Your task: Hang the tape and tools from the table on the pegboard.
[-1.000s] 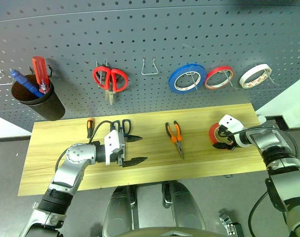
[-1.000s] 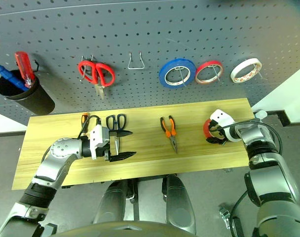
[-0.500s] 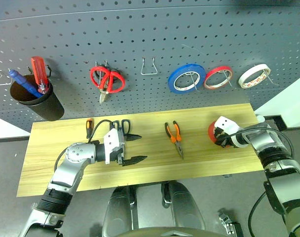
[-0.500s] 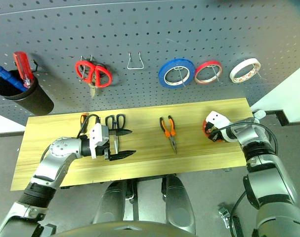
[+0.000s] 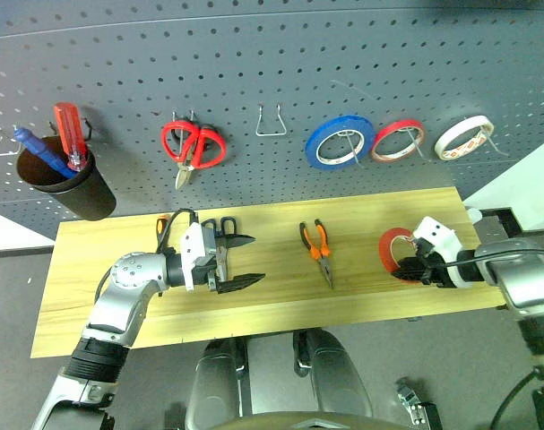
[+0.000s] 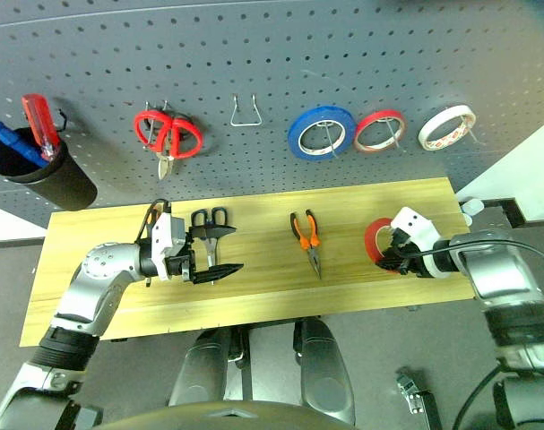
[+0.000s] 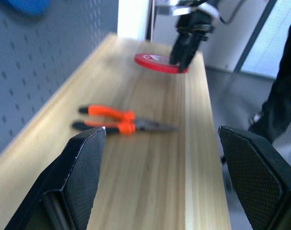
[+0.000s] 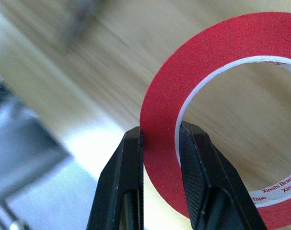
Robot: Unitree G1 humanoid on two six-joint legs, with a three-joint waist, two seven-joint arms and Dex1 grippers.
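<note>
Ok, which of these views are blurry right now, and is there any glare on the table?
Left wrist view: pliers and red tape soft, the near tool's fingers sharper. Right wrist view: tape crisp, the background smeared, with a washed-out bright patch on the table. Head views: sharp, evenly lit, the pegboard bowed by the lens.

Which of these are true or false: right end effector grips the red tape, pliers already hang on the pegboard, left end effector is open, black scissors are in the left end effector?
1. The right end effector is clamped on the red tape's wall. True.
2. The pliers hang on the pegboard. False: they lie on the table.
3. The left end effector is open and empty. True.
4. The left end effector holds the black scissors. False: they lie on the table beside it.
</note>
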